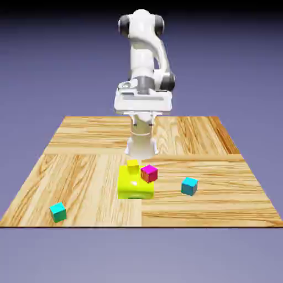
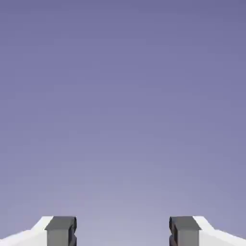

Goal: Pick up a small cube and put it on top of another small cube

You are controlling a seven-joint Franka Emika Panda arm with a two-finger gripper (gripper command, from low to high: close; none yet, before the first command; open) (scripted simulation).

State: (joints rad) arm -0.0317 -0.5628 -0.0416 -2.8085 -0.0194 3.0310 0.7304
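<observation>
While the gripper [image 2: 123, 231] stands open with nothing between its fingertips, the small blue cube [image 1: 189, 186] sits in the exterior view's lower right.

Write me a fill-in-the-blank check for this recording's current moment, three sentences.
The gripper is ____, with nothing between its fingertips.
The small sky-blue cube rests on the wooden table, on the exterior view's ____ of the small magenta cube.
The small turquoise cube is the cube nearest the exterior view's ____ edge.

Missing words: open; right; left
</observation>
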